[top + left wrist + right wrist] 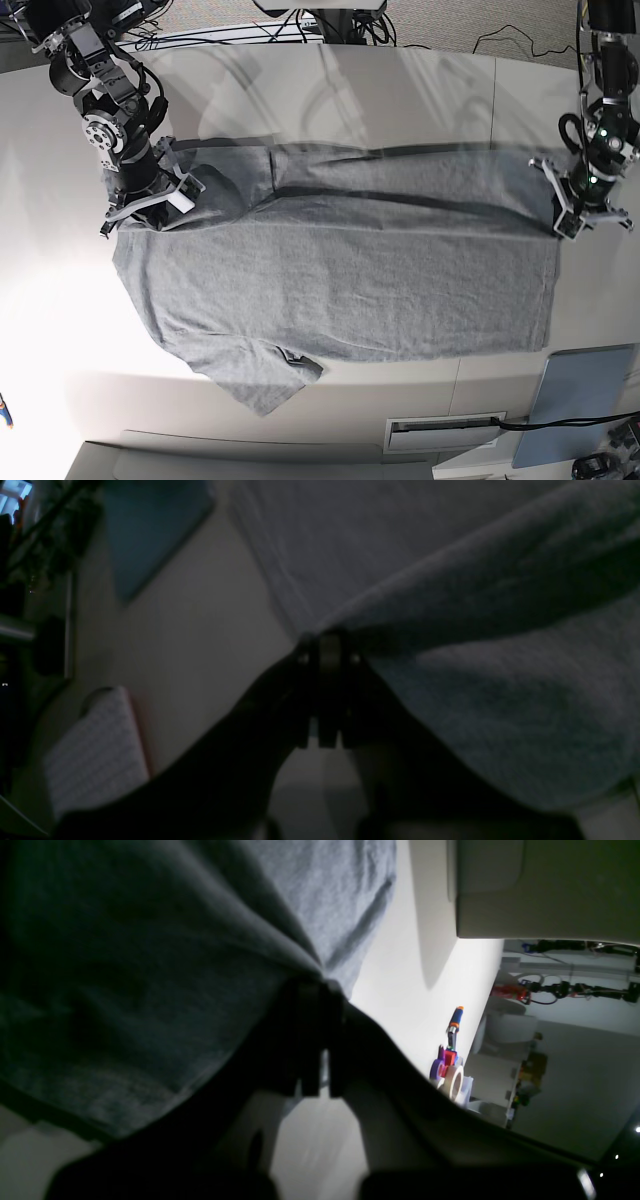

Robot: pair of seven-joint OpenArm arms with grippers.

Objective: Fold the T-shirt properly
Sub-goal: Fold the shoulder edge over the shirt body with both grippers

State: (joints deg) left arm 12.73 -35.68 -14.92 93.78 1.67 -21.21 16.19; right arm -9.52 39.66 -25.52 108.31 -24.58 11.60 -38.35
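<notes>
Base view shows the T-shirt (340, 290) lying spread across the worktop (60, 330), plain grey side up, long axis running left to right. Its far edge is lifted and doubled toward the near side, forming a long fold line between the two arms.

Hand state:
- Right hand (165, 200), at the view's left, is pressed together on the fabric at the shoulder end. The right wrist view confirms cloth pinched between the tips.
- Left hand (585, 205), at the view's right, is pressed together on the fabric at the hem corner. The left wrist view shows the cloth drawn taut from the tips.

Risks from this position:
- Uneven travel of the two arms would likely skew the fold line and leave a diagonal crease.
- Each hold appears to be on a small amount of edge fabric. Excess tension between the arms could pull a corner free.
- The near sleeve (270, 385) is splayed outward with its edge curled over. It may stay outside the folded outline unless tucked separately.
- Releasing too high could let the carried layer bunch.

Edges and open room:
- The near hem side lies well inside the worktop edge.
- A blue panel (585, 400) and a white vent-like fitting (445, 432) sit near the front right, beyond the shirt.
- Bare worktop remains on both sides of the garment.
</notes>
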